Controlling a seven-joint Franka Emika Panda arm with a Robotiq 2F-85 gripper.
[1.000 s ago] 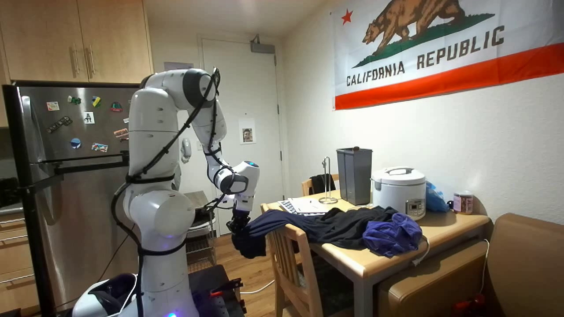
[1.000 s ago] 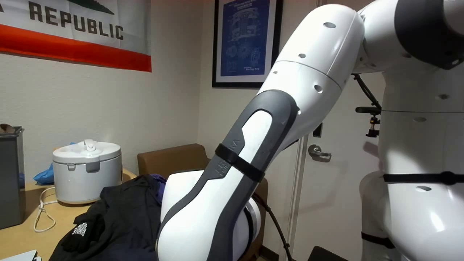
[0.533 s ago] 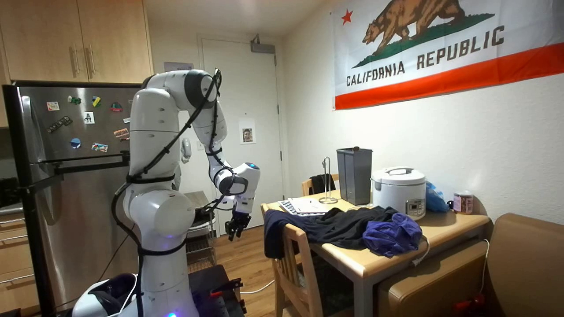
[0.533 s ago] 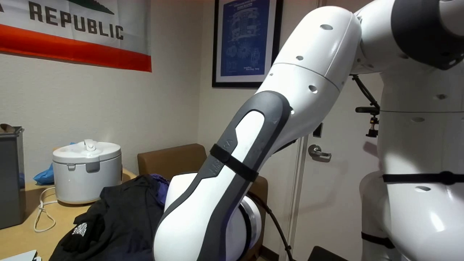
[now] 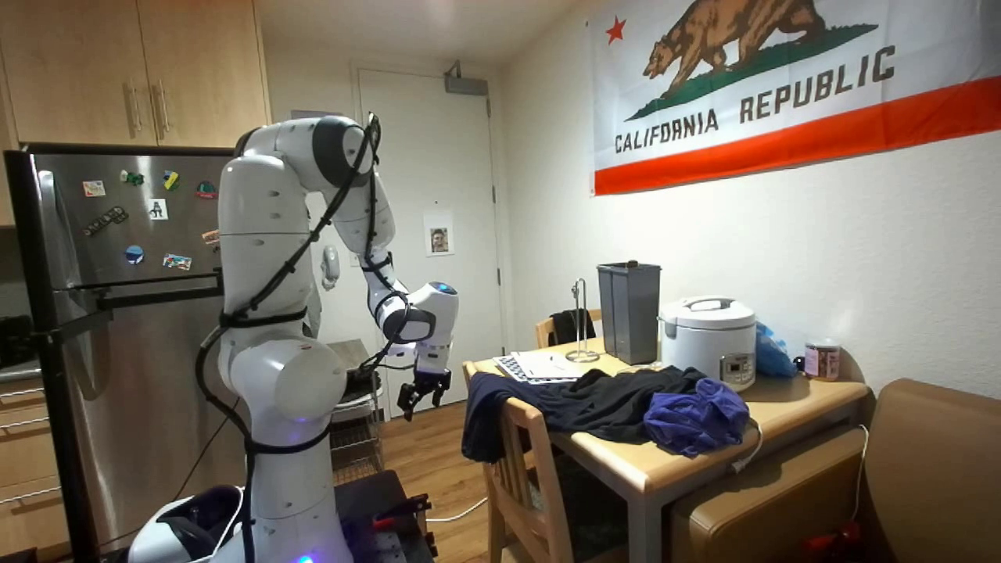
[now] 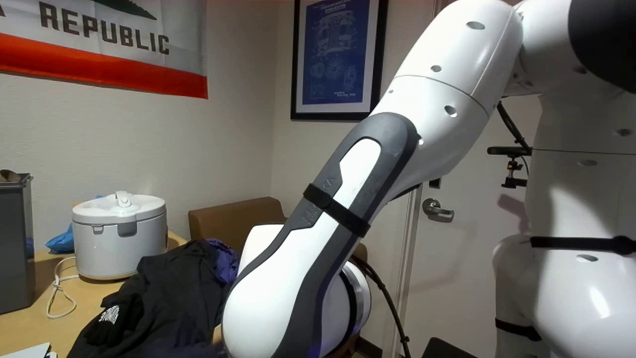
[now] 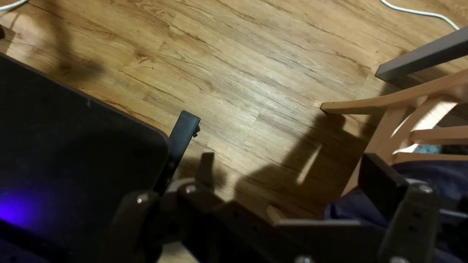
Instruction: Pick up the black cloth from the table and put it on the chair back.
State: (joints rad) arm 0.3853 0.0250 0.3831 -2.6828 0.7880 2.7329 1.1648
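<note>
The black cloth [image 5: 626,403] lies bunched along the table, seen in both exterior views. A navy-looking end [image 5: 486,430] drapes over the near chair back [image 5: 532,418] and hangs down its side. Beside that hanging end, apart from it, my gripper [image 5: 422,407] points down above the floor. In the wrist view the gripper [image 7: 289,159] has its fingers [image 7: 206,170] wide apart, with only floor between the tips. A dark fold of cloth [image 7: 424,173] and the wooden chair [image 7: 384,104] show at the right there. The gripper is out of frame in an exterior view [image 6: 298,278].
On the table [image 5: 813,403] stand a rice cooker [image 5: 704,340], a grey bin [image 5: 629,313], a metal stand [image 5: 581,320] and notebooks [image 5: 539,365]. Purple fabric [image 5: 696,418] bunches near the table's edge. A farther chair has something dark [image 5: 569,327] on it. The robot's dark platform [image 7: 80,120] is near.
One second ago my gripper was shut on the cloth's navy end. It has opened and let go, and that end has dropped beside the chair back. The gripper has drawn slightly up and away.
</note>
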